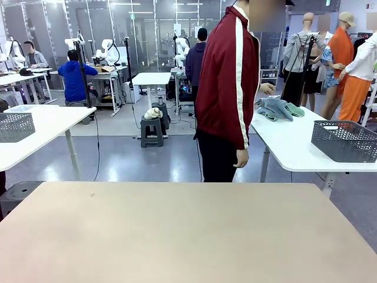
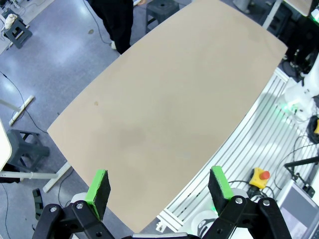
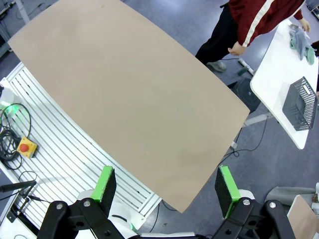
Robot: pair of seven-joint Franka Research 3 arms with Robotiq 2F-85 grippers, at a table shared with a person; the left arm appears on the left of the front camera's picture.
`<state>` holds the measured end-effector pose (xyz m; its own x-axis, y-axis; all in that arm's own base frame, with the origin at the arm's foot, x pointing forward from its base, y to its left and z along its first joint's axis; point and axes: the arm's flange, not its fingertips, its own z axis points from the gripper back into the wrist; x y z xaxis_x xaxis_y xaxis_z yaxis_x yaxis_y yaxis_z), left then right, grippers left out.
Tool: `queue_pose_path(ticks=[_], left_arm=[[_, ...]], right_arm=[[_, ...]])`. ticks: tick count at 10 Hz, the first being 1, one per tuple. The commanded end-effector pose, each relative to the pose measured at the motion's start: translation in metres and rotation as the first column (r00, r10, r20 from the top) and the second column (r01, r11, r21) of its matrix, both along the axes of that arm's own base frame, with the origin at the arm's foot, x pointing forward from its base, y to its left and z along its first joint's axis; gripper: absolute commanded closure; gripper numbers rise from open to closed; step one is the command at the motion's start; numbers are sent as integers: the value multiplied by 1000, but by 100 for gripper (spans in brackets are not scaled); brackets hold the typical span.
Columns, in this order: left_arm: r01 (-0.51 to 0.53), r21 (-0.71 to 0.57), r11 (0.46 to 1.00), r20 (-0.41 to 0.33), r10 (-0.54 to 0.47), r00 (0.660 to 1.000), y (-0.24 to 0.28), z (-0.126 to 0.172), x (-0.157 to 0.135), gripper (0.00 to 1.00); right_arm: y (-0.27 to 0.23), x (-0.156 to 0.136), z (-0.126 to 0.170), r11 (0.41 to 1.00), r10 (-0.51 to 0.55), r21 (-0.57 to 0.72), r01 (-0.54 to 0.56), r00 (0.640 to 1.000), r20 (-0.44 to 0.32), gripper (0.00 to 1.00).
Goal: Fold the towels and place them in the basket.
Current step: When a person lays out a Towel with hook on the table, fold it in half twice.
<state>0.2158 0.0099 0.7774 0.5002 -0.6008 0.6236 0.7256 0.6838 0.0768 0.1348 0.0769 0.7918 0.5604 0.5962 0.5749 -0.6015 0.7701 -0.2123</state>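
Beyond the table (image 1: 188, 236), at its far edge, we note a person (image 1: 227, 88) in a red jacket standing side-on, one hand (image 1: 241, 158) hanging. Right of the table, on a white side table (image 1: 294, 147), the front view gives us a crumpled blue-grey heap of towels (image 1: 275, 108) and, nearer the robot, the basket (image 1: 344, 140). The right wrist view confirms both from above, set apart from each other. Left of the table, the front view adds a second basket (image 1: 15, 127) on another white top (image 1: 47, 124). The left wrist view supplies the left gripper (image 2: 158, 172), jaws spread and grasping nothing, poised above the table. The right wrist view supplies the right gripper (image 3: 165, 169), likewise released, above the table. Both wrist views add a stop button (image 2: 260, 175) off the table's robot-side edge.
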Motion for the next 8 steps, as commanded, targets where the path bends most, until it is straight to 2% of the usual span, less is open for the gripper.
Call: queue_pose_path(ticks=[1, 8], left_arm=[[6, -1, 1000, 1, -6, 1000, -1, 0, 0, 0], [6, -1, 1000, 1, -6, 1000, -1, 0, 0, 0]], right_arm=[[-1, -2, 0, 1000, 0, 1, 0, 1000, 6, 0], [-1, -2, 0, 1000, 0, 1, 0, 1000, 6, 0]])
